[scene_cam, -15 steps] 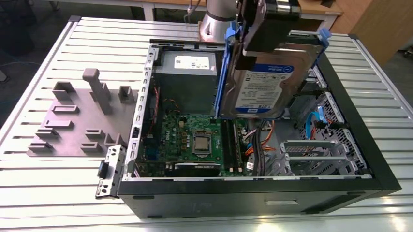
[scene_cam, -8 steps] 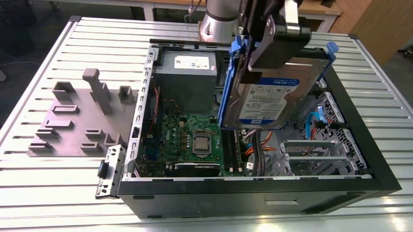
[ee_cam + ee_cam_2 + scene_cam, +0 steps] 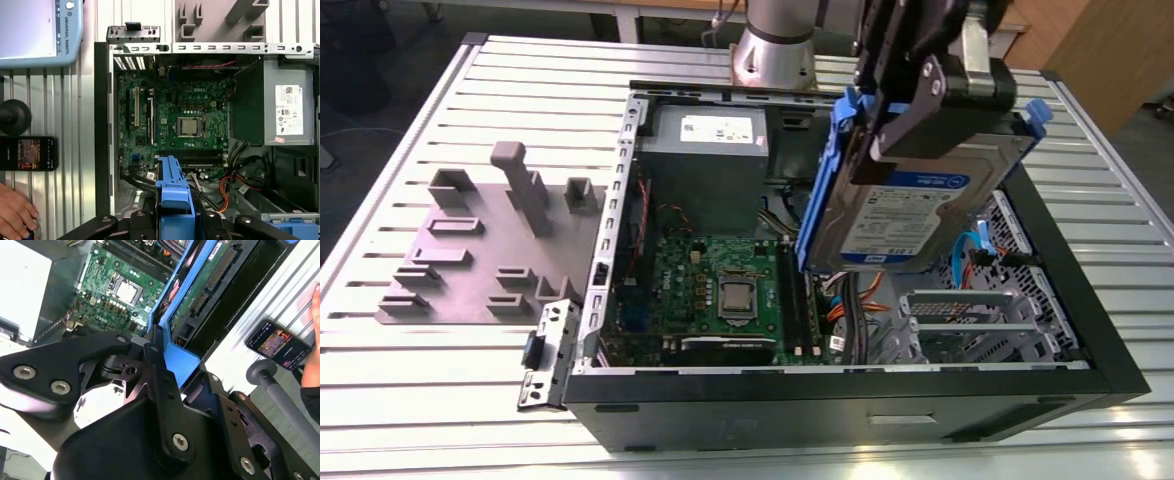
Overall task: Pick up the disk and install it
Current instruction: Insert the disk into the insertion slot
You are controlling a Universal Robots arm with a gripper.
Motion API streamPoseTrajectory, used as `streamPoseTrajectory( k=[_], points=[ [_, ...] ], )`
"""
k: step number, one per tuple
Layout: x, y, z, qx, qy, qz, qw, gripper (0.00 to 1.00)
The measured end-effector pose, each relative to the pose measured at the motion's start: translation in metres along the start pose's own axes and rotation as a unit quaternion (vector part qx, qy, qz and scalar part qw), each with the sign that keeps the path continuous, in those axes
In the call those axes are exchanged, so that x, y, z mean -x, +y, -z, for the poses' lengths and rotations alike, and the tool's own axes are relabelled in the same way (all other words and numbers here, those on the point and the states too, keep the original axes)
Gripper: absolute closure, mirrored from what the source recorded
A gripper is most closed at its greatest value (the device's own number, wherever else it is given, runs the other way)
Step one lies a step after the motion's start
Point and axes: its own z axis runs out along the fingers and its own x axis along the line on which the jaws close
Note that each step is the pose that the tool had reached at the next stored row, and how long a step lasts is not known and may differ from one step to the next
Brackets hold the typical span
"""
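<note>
Your gripper [image 3: 907, 140] is clamped on the disk [image 3: 903, 215], holding it tilted above the open computer case [image 3: 854, 400], near its drive cage [image 3: 974, 322]. Pick-up looks done; installing calls for squaring it first.

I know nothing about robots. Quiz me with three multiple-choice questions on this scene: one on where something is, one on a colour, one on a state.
1. Where is the disk? A) in the air over the open case B) flat inside the case C) lying beside the case
2. What colour is the disk's bracket? A) red B) blue C) yellow
3. How is the gripper? A) open, hanging free B) open around the disk C) shut on the disk
Answers: 1 A, it hangs tilted above the case; 2 B, blue plastic frames it; 3 C, it clamps the bracket's edge.
</note>
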Motion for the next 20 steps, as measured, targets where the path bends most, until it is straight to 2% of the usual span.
streamPoseTrajectory(
  k=[4,7,20],
  points=[
    [-0.0098,-0.0035,-0.0016,0.0,-0.0004,0.0,1.0,0.63],
    [-0.0133,-0.0103,-0.0032,0.0001,-0.0004,0.0,1.0,0.63],
    [-0.0206,-0.0538,-0.0114,0.0002,-0.0004,0.0,1.0,0.63]
  ],
)
